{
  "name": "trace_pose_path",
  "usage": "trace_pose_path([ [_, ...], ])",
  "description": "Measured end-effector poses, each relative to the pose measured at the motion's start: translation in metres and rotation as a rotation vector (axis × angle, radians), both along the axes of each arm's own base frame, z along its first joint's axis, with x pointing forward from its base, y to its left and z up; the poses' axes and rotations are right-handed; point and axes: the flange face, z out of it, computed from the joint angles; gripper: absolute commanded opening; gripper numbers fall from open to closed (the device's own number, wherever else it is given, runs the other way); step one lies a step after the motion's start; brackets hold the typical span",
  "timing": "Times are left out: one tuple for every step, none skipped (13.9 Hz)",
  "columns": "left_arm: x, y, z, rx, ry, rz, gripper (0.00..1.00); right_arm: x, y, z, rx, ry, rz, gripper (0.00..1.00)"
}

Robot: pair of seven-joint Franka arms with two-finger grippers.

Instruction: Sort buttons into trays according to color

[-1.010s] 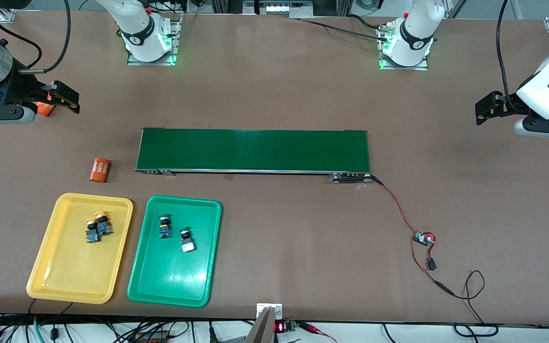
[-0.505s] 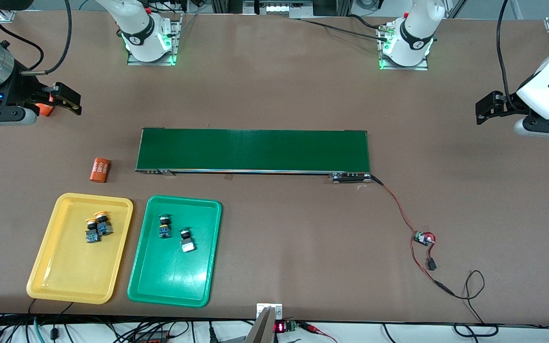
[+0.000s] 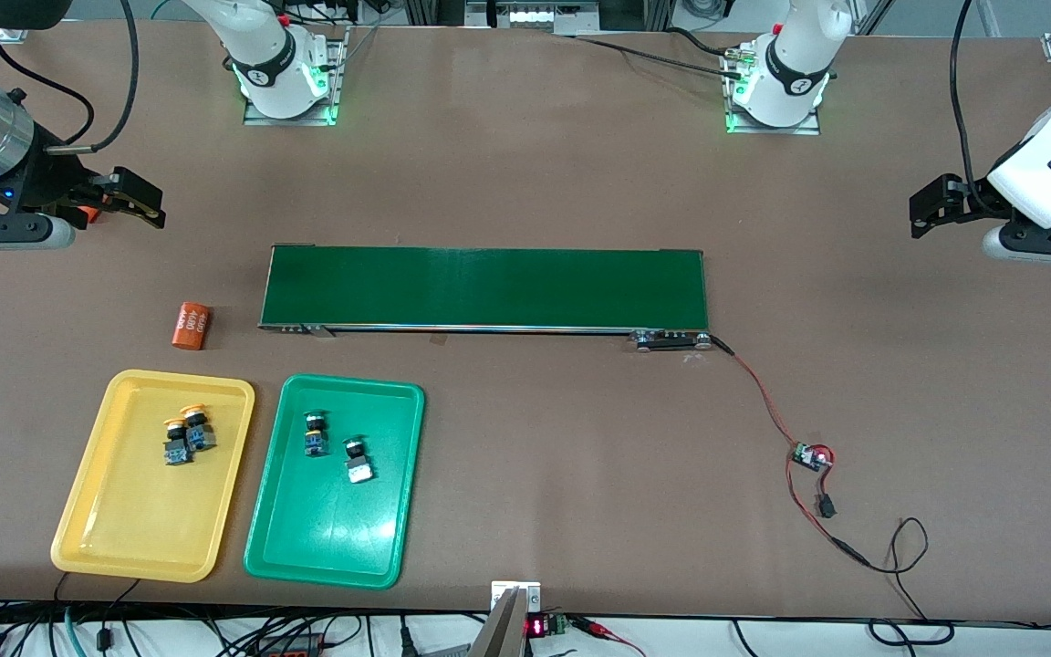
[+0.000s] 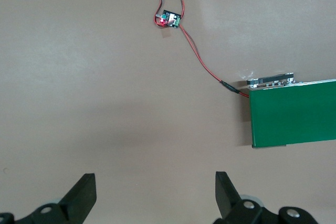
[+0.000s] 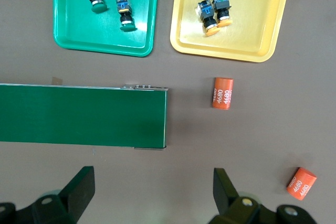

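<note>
Your right gripper has drifted slightly toward the conveyor belt and sunk a touch in the front view, now covering more of the orange cylinder beneath it

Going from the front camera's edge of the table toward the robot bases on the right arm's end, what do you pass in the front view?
Yellow tray holding two yellow buttons, then the orange cylinder, then the right hand.

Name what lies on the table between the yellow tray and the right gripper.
One orange cylinder printed 4680 lies between the yellow tray and the right gripper, plain in the right wrist view.
</note>
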Motion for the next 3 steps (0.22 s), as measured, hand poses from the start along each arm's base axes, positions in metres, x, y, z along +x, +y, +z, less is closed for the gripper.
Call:
trace_pose_path([
  [0.0000,-0.0001,0.0000,0.000,0.000,0.000,1.00,0.0000,0.0000,0.0000,0.000,0.000,0.000,1.00],
  [0.0000,-0.0003,0.0000,0.000,0.000,0.000,1.00,0.0000,0.0000,0.0001,0.000,0.000,0.000,1.00],
  [0.0000,-0.0003,0.0000,0.000,0.000,0.000,1.00,0.0000,-0.0001,0.0001,0.000,0.000,0.000,1.00],
])
